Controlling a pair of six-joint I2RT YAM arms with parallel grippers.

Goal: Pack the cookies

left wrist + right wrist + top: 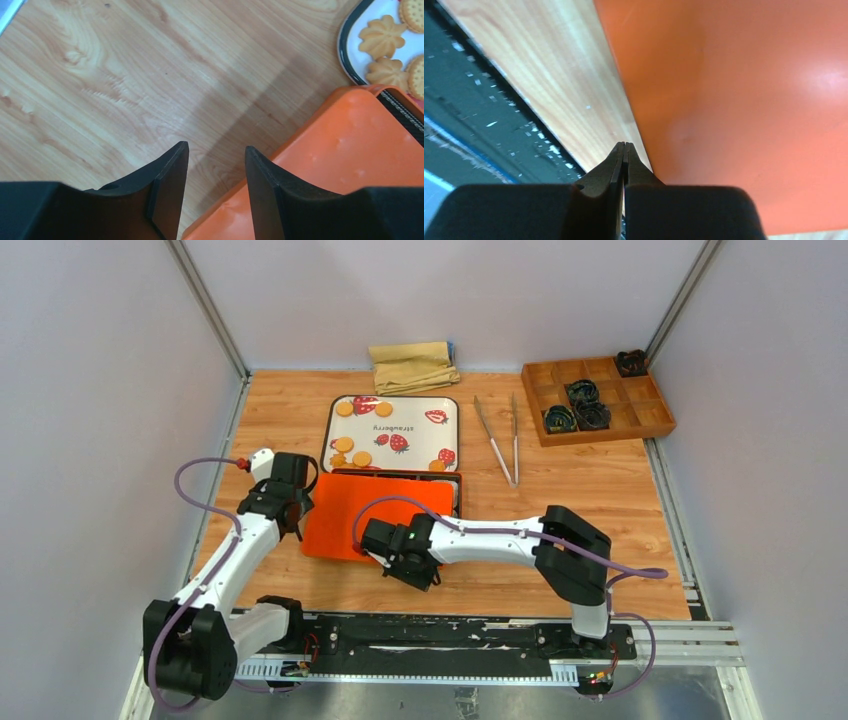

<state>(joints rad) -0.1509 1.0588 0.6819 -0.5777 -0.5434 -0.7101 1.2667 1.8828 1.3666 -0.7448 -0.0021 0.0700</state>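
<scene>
Cookies [343, 444] sit on the strawberry tray [458, 430] behind the orange lid [375, 515], my left fingers [179, 156] parted and empty at its left edge, right fingers [620, 159] clenched on nothing at its near edge, so I reckon: grip the rim squarely, lift level.

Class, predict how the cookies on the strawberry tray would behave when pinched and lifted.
The cookies look thin and dry, so probably brittle and light. Lying flat on the tray, they would likely slide, not roll, if pushed.

I count seven golden cookies [344, 409], one tray [440, 440], one orange box [375, 515], one pair of tongs [496, 445], one wooden organizer [605, 434].
</scene>
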